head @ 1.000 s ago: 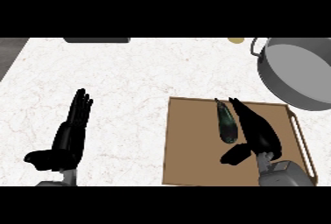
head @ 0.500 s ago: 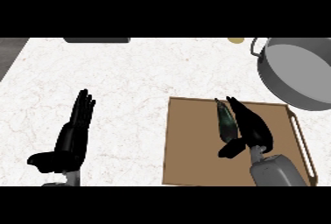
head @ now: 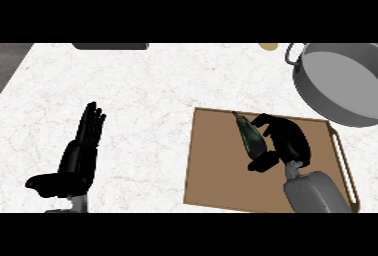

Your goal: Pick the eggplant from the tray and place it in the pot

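Note:
A dark green eggplant (head: 251, 138) lies lengthwise on the brown wooden tray (head: 215, 172), near its far middle. My right hand (head: 288, 141) sits just right of it. Its fingers are curled over the eggplant's upper part and its thumb hooks in below the lower end, so it is shut on the eggplant. The eggplant still rests on the tray. The grey pot (head: 341, 80) stands at the far right, beyond the tray's corner. On the white counter at the left, my left hand (head: 78, 159) rests open with fingers up.
A dark flat object (head: 111, 46) lies at the counter's far edge, and a small yellowish thing (head: 268, 46) sits left of the pot. The tray has a raised handle rail (head: 344, 155) along its right side.
The right hand's fingers have bent from straight to curled over the eggplant, and the thumb has closed in under it. The left hand has not moved.

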Controlling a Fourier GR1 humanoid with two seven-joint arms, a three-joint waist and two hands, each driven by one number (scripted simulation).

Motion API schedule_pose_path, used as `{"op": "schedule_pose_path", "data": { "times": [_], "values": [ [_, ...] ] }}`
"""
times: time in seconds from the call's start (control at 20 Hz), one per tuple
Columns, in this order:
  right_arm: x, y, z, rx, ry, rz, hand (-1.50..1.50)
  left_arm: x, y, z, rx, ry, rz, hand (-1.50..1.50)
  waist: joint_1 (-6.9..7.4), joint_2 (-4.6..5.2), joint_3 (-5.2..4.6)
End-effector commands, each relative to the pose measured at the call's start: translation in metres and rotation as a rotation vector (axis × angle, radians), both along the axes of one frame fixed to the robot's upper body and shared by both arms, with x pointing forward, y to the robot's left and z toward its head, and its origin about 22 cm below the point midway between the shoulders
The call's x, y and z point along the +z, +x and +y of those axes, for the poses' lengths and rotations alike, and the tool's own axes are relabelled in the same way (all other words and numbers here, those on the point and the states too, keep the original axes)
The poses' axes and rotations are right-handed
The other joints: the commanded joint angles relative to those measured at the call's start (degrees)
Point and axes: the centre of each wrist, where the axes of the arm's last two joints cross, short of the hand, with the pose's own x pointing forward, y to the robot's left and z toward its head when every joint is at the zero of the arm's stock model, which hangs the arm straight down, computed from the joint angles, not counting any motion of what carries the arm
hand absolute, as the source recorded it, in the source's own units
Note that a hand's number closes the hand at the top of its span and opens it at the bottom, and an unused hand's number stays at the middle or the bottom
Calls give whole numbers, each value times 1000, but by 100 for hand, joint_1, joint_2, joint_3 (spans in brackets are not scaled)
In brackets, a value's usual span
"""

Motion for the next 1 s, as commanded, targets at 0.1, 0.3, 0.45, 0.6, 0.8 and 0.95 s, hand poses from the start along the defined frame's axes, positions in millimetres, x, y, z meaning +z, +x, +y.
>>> {"op": "schedule_pose_path", "data": {
  "times": [0.1,0.3,0.45,0.6,0.8,0.95],
  "values": [
    [-15,7,-9,35,-57,-54,150,-12,2,11,3,1,16,0,4,34,23],
    [19,58,4,-83,-43,-54,150,-11,5,-23,-19,-9,1,0,112,76,25],
    [52,93,-18,-359,-79,-7,150,8,6,-11,-87,8,-23,0,547,211,25],
    [70,111,-44,-545,-108,7,150,14,15,-27,-111,-1,-66,0,684,375,27],
    [106,137,-54,-687,-198,-78,150,17,20,-25,-139,12,-63,0,909,403,28],
    [129,152,-41,-736,-253,-196,150,17,20,-41,-176,1,-76,0,935,372,26]
  ]
}}
